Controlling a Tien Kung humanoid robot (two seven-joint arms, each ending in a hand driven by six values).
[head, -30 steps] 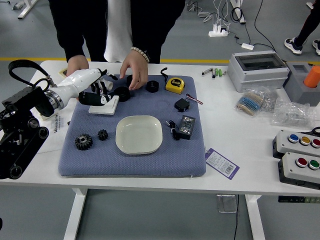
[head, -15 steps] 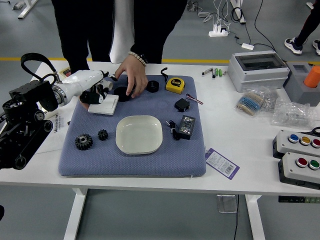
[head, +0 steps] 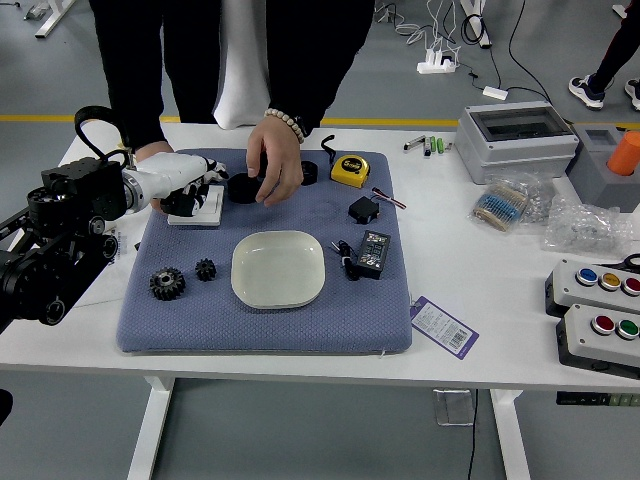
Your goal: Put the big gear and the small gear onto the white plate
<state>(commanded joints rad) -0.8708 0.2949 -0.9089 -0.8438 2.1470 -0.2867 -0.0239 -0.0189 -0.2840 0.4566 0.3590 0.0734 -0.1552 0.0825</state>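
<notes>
My left hand (head: 190, 190) reaches in from the left over a small white box at the mat's upper left; how its fingers stand cannot be made out. The big black gear (head: 167, 284) lies on the blue mat near its left edge. Just right of it is the small black gear (head: 205, 270). The white plate (head: 278, 270) rests on the mat's middle, right of both gears, and holds nothing. At the picture's lower left edge a dark bit of my right or left side shows, too little to tell.
A person at the far side has one hand (head: 276, 160) over black round parts (head: 243, 188), the other behind my left hand. Tape measure (head: 350, 170), black adapter (head: 373, 255) and small black block (head: 364, 209) lie on the mat; button boxes (head: 600, 325) stand far right.
My left hand and forearm have shifted slightly, the forearm upward. The white box beneath the hand has moved a little left. The person's braceleted hand has moved slightly right and down.
</notes>
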